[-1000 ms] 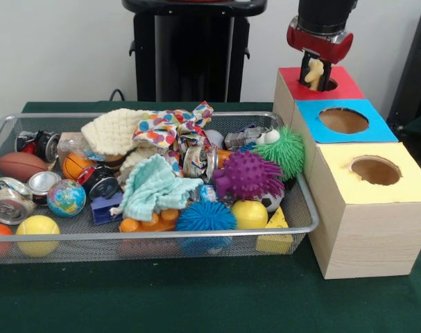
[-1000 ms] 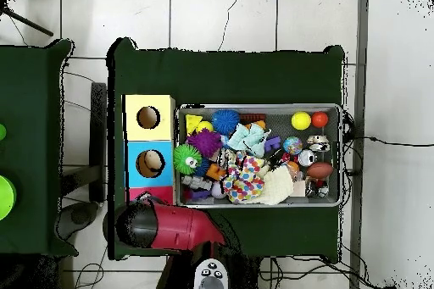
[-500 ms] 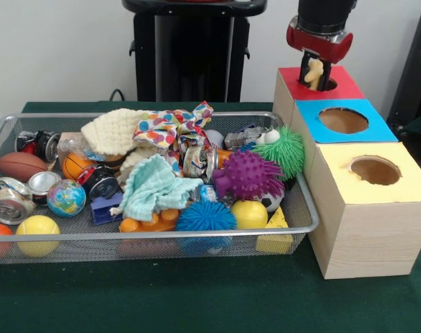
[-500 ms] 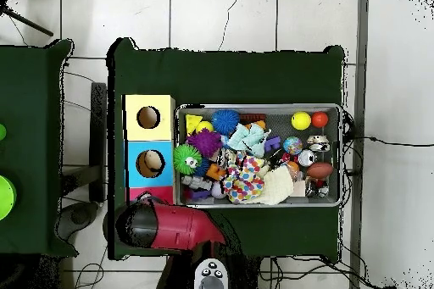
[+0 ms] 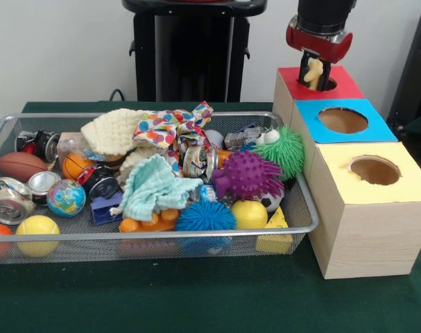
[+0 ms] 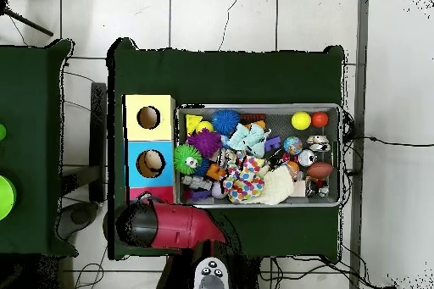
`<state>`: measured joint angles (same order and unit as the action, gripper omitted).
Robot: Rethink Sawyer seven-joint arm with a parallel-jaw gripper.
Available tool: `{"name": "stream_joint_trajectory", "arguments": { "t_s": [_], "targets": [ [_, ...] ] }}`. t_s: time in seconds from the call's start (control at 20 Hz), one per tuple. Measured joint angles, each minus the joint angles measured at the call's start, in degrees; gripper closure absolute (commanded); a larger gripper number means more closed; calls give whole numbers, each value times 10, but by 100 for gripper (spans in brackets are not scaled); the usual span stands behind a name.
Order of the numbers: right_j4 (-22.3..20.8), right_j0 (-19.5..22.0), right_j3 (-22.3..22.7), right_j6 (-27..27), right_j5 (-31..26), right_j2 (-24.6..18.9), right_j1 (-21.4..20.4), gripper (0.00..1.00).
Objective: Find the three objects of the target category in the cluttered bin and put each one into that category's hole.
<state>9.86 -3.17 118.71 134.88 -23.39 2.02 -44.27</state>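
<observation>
The gripper hangs from the red and black arm at the top right. It is shut on a cream bone-shaped toy, held just over the round hole in the red surround of the pale wood box. The toy's lower end is at the hole's rim. The silver wire-mesh bin lies to the left, full of balls, cans and cloths. In the overhead view the arm covers the red hole, and only a strip of red surround shows beside the bin.
The blue-surround hole and the yellow-surround hole sit in front of the red one. A purple spiky ball and a green spiky ball lie at the bin's right end. The black pedestal stands behind the bin.
The gripper has stayed still with the cream toy still in it over the red hole. Nothing in the bin has moved.
</observation>
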Motion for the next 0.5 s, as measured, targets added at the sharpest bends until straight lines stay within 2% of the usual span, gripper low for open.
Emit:
{"name": "stream_joint_trajectory", "arguments": {
  "t_s": [0.5],
  "targets": [
    [-1,2,-5,0,-13,-1,0,0]
  ]
}}
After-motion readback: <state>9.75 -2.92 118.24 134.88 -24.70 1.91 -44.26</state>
